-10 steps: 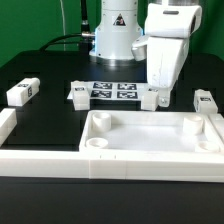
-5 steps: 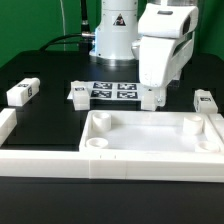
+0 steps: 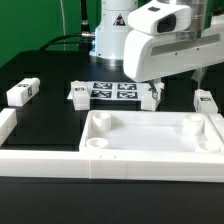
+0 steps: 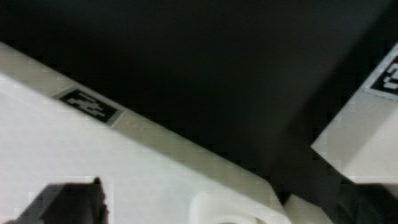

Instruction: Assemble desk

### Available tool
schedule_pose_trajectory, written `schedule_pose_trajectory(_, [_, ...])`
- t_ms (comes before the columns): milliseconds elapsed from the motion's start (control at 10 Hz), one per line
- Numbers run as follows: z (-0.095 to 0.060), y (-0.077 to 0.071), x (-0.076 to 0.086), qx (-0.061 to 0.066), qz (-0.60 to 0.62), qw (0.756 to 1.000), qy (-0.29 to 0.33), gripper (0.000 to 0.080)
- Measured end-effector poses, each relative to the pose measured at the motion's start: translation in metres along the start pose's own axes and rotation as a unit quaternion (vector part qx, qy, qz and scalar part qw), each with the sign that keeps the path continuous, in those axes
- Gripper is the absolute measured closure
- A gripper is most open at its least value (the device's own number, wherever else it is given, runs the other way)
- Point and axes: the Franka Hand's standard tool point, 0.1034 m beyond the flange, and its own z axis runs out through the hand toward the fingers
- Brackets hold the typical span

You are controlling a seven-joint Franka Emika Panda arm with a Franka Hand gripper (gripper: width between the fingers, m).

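Gripper has turned over leg, mid-counter | I can't tell jaws' state | tabletop, near edge, legless

A white plastic square tray lies along the black tabletop's front edge, with a thin white marker board and a white block leg behind it.

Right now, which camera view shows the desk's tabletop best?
The exterior view: the whole tabletop shows, raised rim and corner sockets included. The wrist view gives only a blurred close-up of two white edges with a tag each, one probably part of it.
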Motion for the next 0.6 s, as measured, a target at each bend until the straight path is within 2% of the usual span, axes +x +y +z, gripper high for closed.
schedule_pose_trajectory(100, [0.003,-0.007,0.002,0.012,0.056,0.998,0.005,0.0151])
schedule_pose_trajectory(400, [0.003,-0.010,0.003,0.018,0.147,0.989,0.004,0.0151])
schedule_pose_trajectory(600, [0.005,-0.033,0.007,0.020,0.255,0.967,-0.003,0.0151])
